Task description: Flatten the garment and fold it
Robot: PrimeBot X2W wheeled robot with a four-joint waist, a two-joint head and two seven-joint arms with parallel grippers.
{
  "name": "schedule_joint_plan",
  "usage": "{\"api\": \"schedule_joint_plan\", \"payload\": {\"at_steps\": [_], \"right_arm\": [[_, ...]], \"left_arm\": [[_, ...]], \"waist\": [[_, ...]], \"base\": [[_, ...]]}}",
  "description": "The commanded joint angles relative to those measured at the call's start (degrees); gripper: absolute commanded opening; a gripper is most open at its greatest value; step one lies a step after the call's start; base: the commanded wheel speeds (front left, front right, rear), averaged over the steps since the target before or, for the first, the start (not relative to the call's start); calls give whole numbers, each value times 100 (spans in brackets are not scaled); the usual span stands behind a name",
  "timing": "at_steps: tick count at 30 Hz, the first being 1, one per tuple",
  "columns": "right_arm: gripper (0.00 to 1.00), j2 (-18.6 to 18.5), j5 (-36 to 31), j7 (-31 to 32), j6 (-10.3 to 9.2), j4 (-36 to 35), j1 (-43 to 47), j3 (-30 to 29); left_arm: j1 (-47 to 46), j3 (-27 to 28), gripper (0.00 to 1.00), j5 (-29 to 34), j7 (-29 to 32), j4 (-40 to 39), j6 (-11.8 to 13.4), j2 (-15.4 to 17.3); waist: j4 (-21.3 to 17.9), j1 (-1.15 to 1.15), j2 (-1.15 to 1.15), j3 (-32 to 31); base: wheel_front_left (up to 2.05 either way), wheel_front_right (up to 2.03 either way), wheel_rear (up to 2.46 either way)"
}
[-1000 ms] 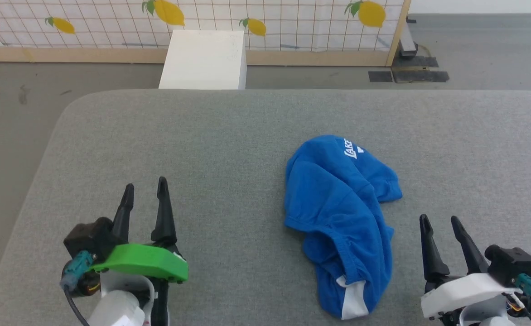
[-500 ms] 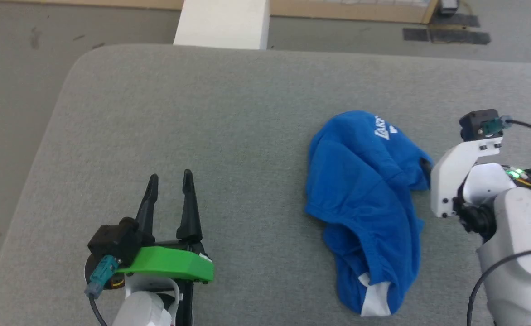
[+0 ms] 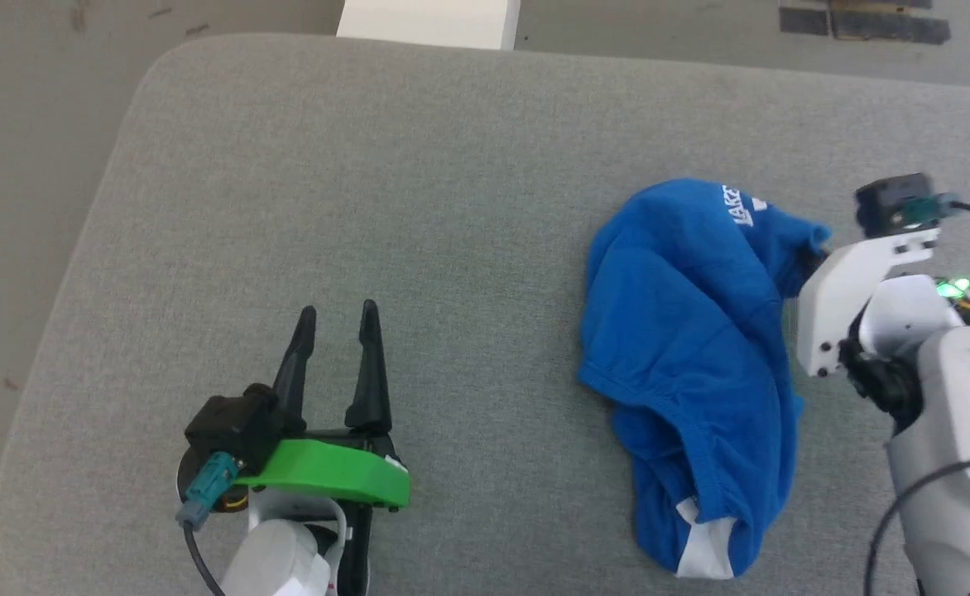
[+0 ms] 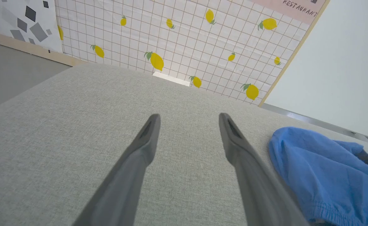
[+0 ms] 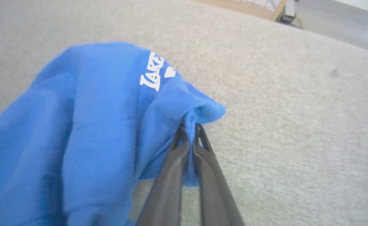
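Two grippers: left gripper spread, idle at 7 o'clock on the pad; right gripper pinching a fold of the garment.
Garment: bunched at 3 o'clock, its 2 o'clock edge pinched.
Change: right gripper came in from 5 o'clock and closed within the second.
Meaning: first hold made; spreading can probably start.

Bright, even light, faint shadows. My right wrist view is blurred around the garment; my left wrist view bows at its edges.
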Motion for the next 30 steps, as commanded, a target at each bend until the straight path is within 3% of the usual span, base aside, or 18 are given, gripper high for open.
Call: {"api": "schedule_joint_plan", "payload": {"at_steps": [1, 4, 9, 13, 19, 20, 21, 26, 30], "right_arm": [[0, -38, 137, -93, -9, -217, 145, -35], [0, -81, 420, -204, -9, -938, 638, -239], [0, 207, 538, -63, -9, -1842, 1835, -1004], [0, 440, 651, 317, -9, -1987, 2872, -1038], [0, 563, 973, 497, -9, -1904, 3452, -970], [33, 569, 1036, 441, -9, -1914, 3451, -998], [100, 574, 1109, 342, -9, -1937, 3435, -1053], [100, 579, 1507, -452, -9, -2133, 3226, -1582], [100, 580, 1301, -858, -9, -2278, 3056, -1993]], "left_arm": [[-95, -12, 100, 42, -22, 38, -51, -17], [-41, -42, 100, 18, -22, 78, -68, -17], [63, -124, 100, -62, -22, 174, -97, -18], [74, -208, 100, -124, -23, 272, -131, -18], [62, -269, 100, -175, -23, 461, -161, -18], [70, -274, 100, -196, -23, 494, -162, -18], [86, -280, 100, -268, -23, 525, -160, -18], [-76, -580, 100, -904, 212, 562, -135, -18], [-539, -1123, 100, -1553, 1069, 564, 112, -18]], "waist": [[-109, 0, 0, -149], [-216, 0, 0, -284], [-332, 0, 0, -460], [-357, 0, 0, -531], [-356, 0, 0, -621], [-357, 0, 0, -639], [-366, 0, 0, -674], [-429, 0, 0, -791], [-559, 0, 0, -845]], "base": [[0, 0, 0], [0, 0, 0], [0, 0, 0], [0, 0, 0], [0, 0, 0], [0, 0, 0], [0, 0, 0], [0, 0, 0], [0, 0, 0]]}}
